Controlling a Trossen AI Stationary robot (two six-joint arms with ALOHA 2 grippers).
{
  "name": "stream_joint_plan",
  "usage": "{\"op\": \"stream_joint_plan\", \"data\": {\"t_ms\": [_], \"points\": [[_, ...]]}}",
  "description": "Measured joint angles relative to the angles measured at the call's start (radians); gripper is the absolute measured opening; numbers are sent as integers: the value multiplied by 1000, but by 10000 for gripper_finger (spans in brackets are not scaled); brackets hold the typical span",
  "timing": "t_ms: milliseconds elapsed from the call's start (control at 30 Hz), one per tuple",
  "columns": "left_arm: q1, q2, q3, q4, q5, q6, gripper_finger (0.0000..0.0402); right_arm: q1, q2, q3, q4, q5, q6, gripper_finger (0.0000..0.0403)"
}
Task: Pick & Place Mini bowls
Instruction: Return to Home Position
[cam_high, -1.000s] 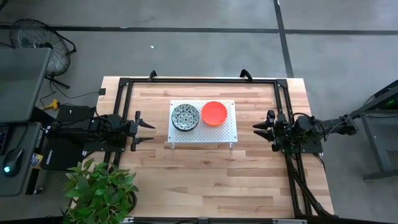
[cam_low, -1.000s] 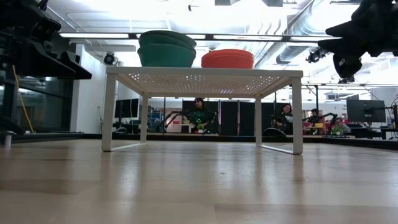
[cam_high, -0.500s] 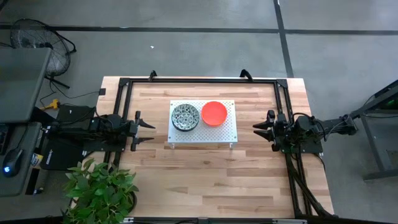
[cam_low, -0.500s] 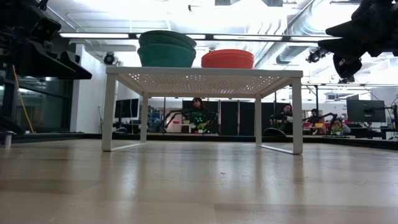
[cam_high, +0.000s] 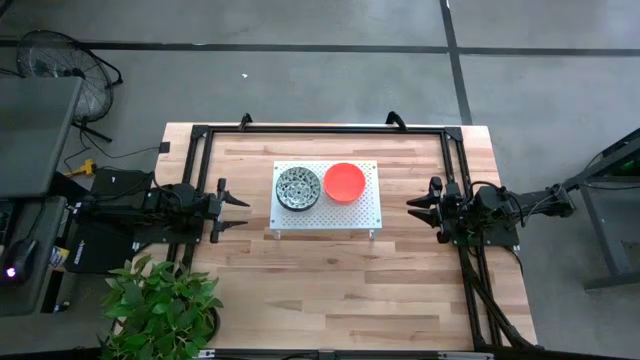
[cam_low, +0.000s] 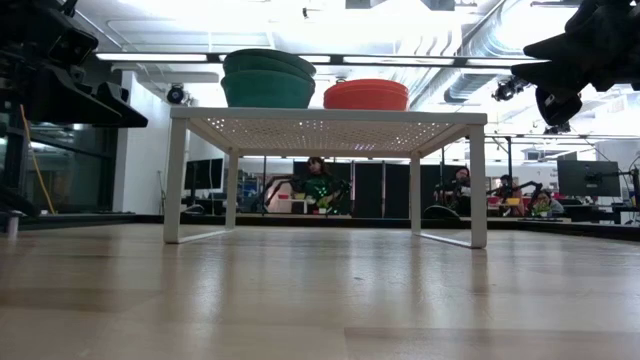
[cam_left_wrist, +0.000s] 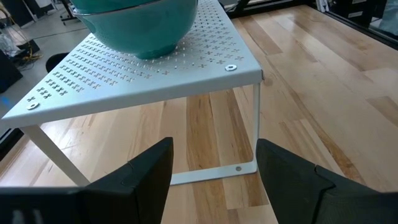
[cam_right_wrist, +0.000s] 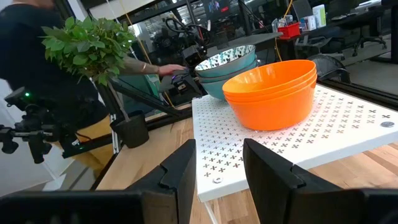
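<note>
Both stacks of mini bowls sit on the white platform (cam_high: 325, 222), which stands mid-table toward the table's (cam_high: 330, 290) back edge. The patterned stack (cam_high: 297, 187) is near the platform's left edge. The orange stack (cam_high: 344, 182) is just beside it on the right, a little past centre, with bare perforated surface between it and the platform's right edge. In the low view a thin gap shows between the two stacks, and the patterned stack (cam_low: 268, 78) stands taller than the orange stack (cam_low: 366, 95). The right wrist view shows three nested rims in the orange stack (cam_right_wrist: 270, 93). The left gripper (cam_high: 246, 213) hovers off the platform's left edge with its fingers (cam_left_wrist: 146, 171) apart and empty. The right gripper (cam_high: 411, 212) hovers off the platform's right edge, well apart from it, its fingers (cam_right_wrist: 180, 168) also spread and holding nothing. A plant (cam_high: 165, 300) stands at the table's front left corner.
</note>
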Motion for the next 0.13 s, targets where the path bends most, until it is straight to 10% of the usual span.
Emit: {"op": "stream_joint_plan", "data": {"t_ms": [133], "points": [[0, 0, 0, 0, 0, 0, 225, 0, 0, 0, 0, 0, 0, 122]]}}
